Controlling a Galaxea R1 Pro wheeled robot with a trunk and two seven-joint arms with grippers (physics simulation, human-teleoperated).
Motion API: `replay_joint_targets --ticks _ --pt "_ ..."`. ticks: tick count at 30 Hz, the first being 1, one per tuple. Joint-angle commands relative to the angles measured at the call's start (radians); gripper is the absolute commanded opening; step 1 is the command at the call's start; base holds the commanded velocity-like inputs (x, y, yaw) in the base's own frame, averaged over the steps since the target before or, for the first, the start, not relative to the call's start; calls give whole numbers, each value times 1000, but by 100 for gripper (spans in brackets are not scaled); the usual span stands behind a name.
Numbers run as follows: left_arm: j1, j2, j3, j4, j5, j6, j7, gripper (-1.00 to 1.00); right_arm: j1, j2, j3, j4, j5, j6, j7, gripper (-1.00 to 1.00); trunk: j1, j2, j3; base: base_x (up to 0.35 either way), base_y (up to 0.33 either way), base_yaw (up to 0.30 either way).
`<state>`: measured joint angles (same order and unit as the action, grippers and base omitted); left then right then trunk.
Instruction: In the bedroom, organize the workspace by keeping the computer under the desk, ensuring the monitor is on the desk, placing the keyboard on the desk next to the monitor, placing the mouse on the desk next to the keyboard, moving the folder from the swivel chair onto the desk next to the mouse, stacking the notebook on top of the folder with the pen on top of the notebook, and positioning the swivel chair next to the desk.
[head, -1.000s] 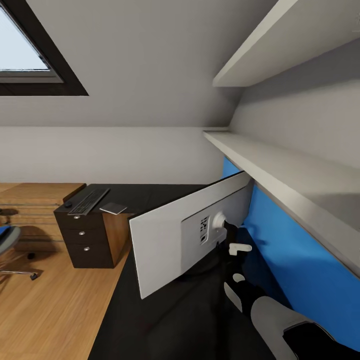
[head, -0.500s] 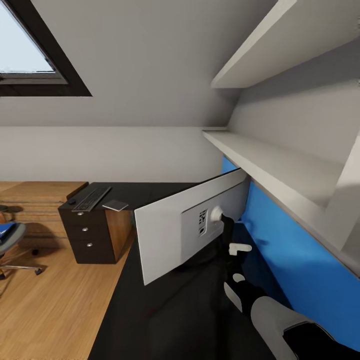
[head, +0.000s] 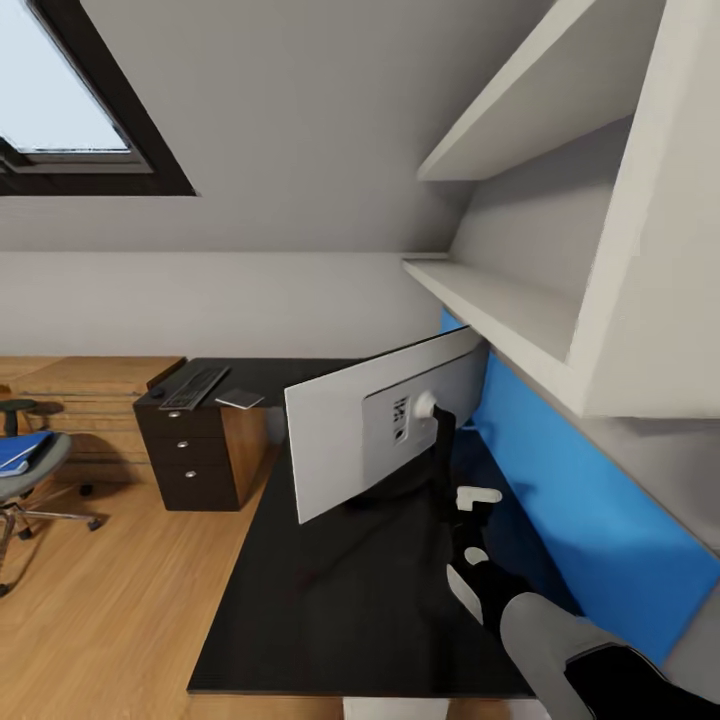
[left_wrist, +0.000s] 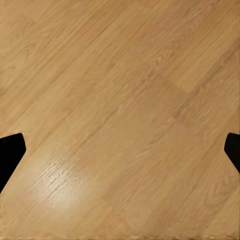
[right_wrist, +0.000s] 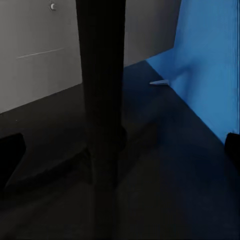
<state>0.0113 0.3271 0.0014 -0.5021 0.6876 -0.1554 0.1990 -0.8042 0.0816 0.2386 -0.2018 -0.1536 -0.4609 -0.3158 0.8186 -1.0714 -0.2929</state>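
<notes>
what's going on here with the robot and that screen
The robot's right gripper sits open by the thin black stand behind the monitor, which stands on the black desk with its pale back to the camera. The keyboard and notebook lie on the far drawer end. The blue folder lies on the swivel chair. The left gripper hangs open over the wood floor.

The right arm (head: 560, 640) was a smooth pale grey tube ending in a black cuff, with a black wrist section carrying small white blocks and a white tab. In both wrist views the fingertips (left_wrist: 10, 152) appeared as plain matte black wedges, without markings or screws.
</notes>
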Motion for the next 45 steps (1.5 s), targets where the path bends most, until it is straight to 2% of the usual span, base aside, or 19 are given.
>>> replay_joint_targets --ticks 1,10,18,20,21,24,25,27,29,30,35,36,38,40,44,45 --pt "1 0 -2 1 7 -1 3 100 -1 1 9 1 -10 -4 -3 100 0 -1 -1 -333 26 0" --pt "1 -24 -16 23 1 0 3 100 -1 15 8 -2 -12 -4 -5 100 0 -1 -1 -333 107 0" --pt "1 -36 -25 25 -24 0 3 100 0 23 9 -5 -11 -5 -14 100 0 -1 -1 -324 153 0" --pt "1 -40 -26 25 -28 0 3 100 0 31 10 -8 -10 -4 -37 100 0 -1 -1 -302 188 0" --pt "1 -43 -27 25 -36 0 3 100 0 43 12 -10 -11 -2 -84 100 0 -1 -1 -295 196 0" --pt "1 -44 -26 25 -50 -1 4 100 0 65 14 -16 -11 0 -152 100 0 -1 -1 -284 198 0" --pt "1 -45 -26 25 -62 -1 4 100 0 85 15 -28 -10 4 -203 100 0 -1 -1 -187 133 0" --pt "1 -48 -26 25 -73 -2 5 100 0 93 16 -44 -8 12 -254 100 0 -1 -1 -135 96 0" --pt "1 -57 -26 25 -86 -2 5 100 0 93 22 -72 -4 52 -318 100 0 -1 -1 -69 49 0" --pt "1 -68 -26 25 -95 -2 5 100 0 93 31 -136 -2 162 -365 100 0 -1 -1 -25 18 0" --pt "1 -74 -26 25 -100 -9 5 100 0 93 36 -268 -7 337 -385 100 0 -1 -1 -14 10 0" --pt "1 -75 -25 25 -100 -14 5 100 0 93 37 -322 -12 398 -388 100 0 -1 -1 -5 4 0" --pt "1 -76 -25 25 -101 -22 5 100 0 93 44 -397 -27 473 -392 100 0 -1 -1 -3 2 0" --pt "1 -79 -26 25 -101 -41 4 100 0 93 76 -483 -69 552 -395 100 0 -1 -1 -1 0 0" --pt "1 -83 -26 25 -102 -50 4 100 1 93 127 -501 -108 582 -395 100 0 -1 -1 0 0 0" --pt "1 -88 -28 25 -102 -62 4 100 6 93 177 -495 -122 586 -397 100 0 -1 -1 0 152 0"
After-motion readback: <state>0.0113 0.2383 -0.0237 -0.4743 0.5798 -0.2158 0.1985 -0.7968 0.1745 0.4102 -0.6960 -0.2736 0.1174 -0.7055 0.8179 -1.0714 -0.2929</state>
